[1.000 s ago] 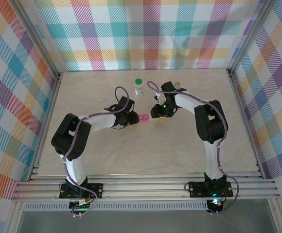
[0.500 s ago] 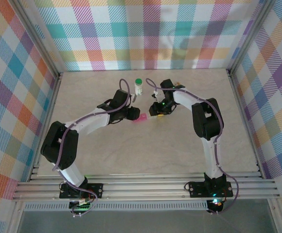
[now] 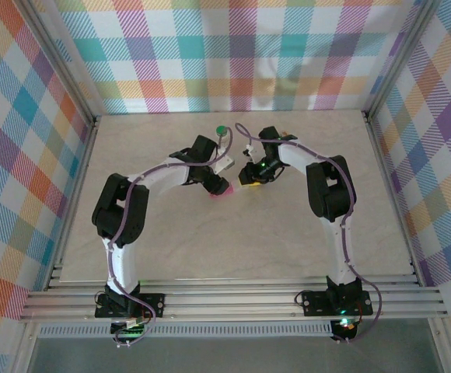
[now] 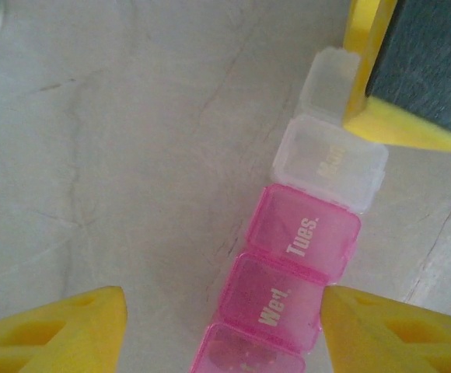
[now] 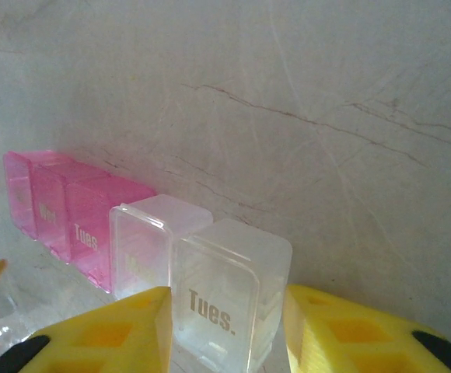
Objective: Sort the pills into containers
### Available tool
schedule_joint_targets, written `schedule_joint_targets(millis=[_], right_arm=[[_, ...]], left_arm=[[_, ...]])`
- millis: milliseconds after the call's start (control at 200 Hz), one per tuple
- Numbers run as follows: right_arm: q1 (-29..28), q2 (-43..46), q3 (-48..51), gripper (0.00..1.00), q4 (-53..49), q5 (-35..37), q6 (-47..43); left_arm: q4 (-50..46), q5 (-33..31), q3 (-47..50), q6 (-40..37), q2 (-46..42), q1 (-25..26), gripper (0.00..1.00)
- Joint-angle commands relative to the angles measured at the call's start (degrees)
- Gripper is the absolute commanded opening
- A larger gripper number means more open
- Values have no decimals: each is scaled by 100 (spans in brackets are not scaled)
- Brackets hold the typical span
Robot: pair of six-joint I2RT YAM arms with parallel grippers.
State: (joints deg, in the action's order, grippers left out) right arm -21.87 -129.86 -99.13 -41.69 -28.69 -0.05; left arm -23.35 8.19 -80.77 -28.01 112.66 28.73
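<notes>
On the surface (image 3: 272,233), our left gripper (image 4: 222,311) stands apart astride the pink containers (image 4: 307,233); our right gripper (image 5: 225,311) clamps their clear end.

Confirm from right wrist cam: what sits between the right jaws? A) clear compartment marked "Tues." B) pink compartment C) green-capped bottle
A: the clear square plastic compartment marked "Tues." stands between the right gripper's yellow jaws; the pink plastic compartments lie further down the row.

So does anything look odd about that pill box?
One thing: in the right wrist view the clear end compartment reads "Tues.", and so does a pink compartment two places along. Two Tuesdays in one row looks odd.
</notes>
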Motion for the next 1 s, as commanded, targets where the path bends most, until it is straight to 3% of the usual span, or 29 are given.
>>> schedule_joint_targets(millis=[0, 210, 570, 740, 995], right_arm=[[-24, -285, -18, 40, -272, -69, -161], [-21, -299, -54, 39, -316, -95, -157], [-19, -277, -33, 39, -322, -14, -146], [-20, -259, -18, 39, -331, 18, -156], [-26, -251, -18, 39, -350, 74, -171]], left_arm=[[-517, 235, -282, -665, 112, 0, 67], [-1010, 512, -461, -1174, 335, 27, 67], [-1126, 395, -727, -1216, 607, 84, 66], [-1171, 342, -886, -1212, 777, 106, 56], [-1232, 320, -1002, -1299, 865, 151, 55]])
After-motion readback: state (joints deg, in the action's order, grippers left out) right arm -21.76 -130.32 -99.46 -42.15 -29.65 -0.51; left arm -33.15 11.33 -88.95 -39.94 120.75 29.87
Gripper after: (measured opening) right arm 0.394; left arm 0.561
